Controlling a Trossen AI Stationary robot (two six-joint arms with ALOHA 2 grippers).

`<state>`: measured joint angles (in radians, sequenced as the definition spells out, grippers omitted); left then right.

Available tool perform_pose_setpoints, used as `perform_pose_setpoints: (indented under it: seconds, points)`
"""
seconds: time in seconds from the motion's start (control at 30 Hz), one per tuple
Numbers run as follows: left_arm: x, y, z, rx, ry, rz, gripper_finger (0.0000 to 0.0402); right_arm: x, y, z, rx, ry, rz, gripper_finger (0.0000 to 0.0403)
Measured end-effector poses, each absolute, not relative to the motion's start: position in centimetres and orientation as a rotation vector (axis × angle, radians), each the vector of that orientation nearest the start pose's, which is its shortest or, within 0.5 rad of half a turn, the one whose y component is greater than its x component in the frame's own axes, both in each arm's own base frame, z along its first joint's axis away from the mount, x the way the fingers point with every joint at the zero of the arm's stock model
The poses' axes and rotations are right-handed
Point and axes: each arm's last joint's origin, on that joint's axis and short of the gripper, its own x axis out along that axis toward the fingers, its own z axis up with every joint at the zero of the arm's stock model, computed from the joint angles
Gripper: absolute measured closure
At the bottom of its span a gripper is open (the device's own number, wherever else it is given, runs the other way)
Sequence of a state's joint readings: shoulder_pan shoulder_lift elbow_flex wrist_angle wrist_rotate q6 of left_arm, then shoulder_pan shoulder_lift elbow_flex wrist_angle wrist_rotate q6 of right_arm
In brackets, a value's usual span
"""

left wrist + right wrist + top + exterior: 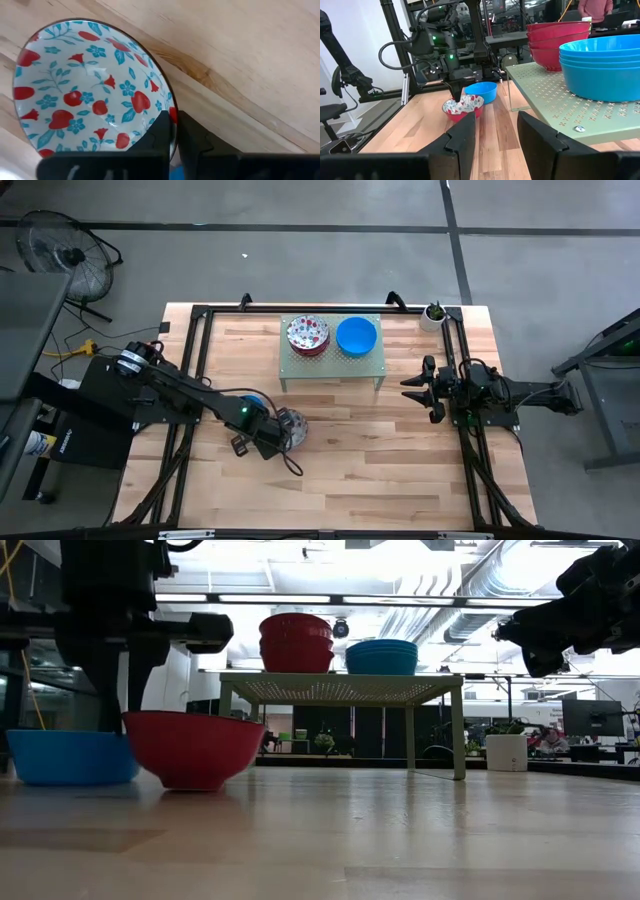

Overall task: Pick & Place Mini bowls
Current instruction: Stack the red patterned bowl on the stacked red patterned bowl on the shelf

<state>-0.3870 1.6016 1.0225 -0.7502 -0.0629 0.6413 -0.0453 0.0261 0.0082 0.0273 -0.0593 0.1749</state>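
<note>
Left claw (172, 131): I see it clenched on the floral bowl's (85, 85) rim, a blue bowl (481, 91) just behind.
Right claw (495, 131): released, holding nothing, beside the stand (332, 363).

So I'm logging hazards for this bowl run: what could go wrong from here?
The left hand pinches only the rim of the red-and-white floral ceramic bowl, so it could slip or tip when lifted. The plain blue bowl sits close beside it and could get knocked. The right hand waits open near the pale green perforated stand.

We see a pale green perforated metal stand (332, 366) on the light wooden desk (380, 460), a small white potted plant (433, 315) at its corner.
</note>
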Motion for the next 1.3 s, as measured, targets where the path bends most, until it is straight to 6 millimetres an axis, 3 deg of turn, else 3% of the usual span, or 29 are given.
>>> perform_pose_setpoints:
  seconds: [0.4, 1.1, 1.3]
  points:
    - [26.9, -10.7, 19.0, 0.848, 1.197, -0.653, 0.0395, 9.9, -0.3, 16.7, 0.174, -0.008, 0.015, 0.0269]
    - [27.8, -11.1, 21.1, 0.903, 1.18, -0.597, 0.0401, 9.9, -0.3, 16.7, 0.174, -0.008, 0.015, 0.0269]
    - [28.4, -11.3, 22.5, 0.915, 1.137, -0.588, 0.0401, 9.9, -0.3, 16.7, 0.174, -0.008, 0.015, 0.0269]
